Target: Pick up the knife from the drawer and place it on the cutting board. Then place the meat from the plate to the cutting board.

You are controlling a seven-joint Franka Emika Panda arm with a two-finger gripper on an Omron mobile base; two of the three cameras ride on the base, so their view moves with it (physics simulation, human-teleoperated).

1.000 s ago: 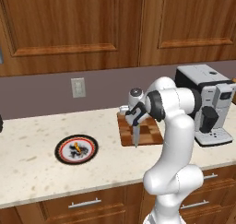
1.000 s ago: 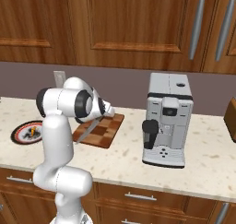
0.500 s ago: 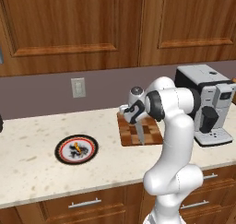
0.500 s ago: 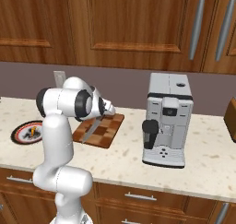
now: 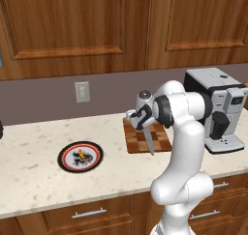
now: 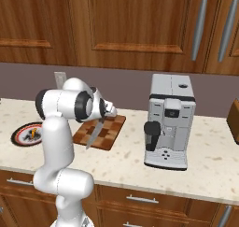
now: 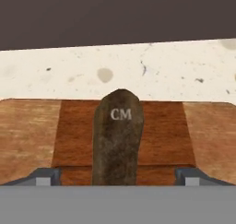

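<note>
Speckled cream stone is giving you open room on the counter [image 5: 34, 181] to the left of the cutting board [image 5: 138, 143] and along its front edge, while the board's far edge is sitting near the grey back wall [image 5: 43, 101]. In the hand view the board [image 7: 32, 135] is filling the lower half, with bare counter [image 7: 184, 71] beyond its far edge.

You are working with a coffee machine [image 6: 170, 123] standing just right of the board [image 6: 109, 132], so the right side is the crowded one. The robot's own white arm [image 5: 186, 147] is covering the board's right part in the left base view. The plate [image 5: 80, 156] is lying well to the left, apart from the board, and the meat [image 5: 80, 155] is sitting on its centre. A wall socket [image 5: 82, 91] is sitting on the wall above and behind it.

Your gripper [image 7: 118, 176] is standing wide, its fingertips [image 7: 44, 176] spread clear of the handle on both sides, gripping nothing. The knife [image 5: 148, 141] is lying just under the hand on the board, handle toward the back and the grey blade pointing toward the board's front. From the right base view the knife [image 6: 94, 133] is slanting down and to the left. In the hand view the dark handle is running lengthwise up the picture, between the fingers.
</note>
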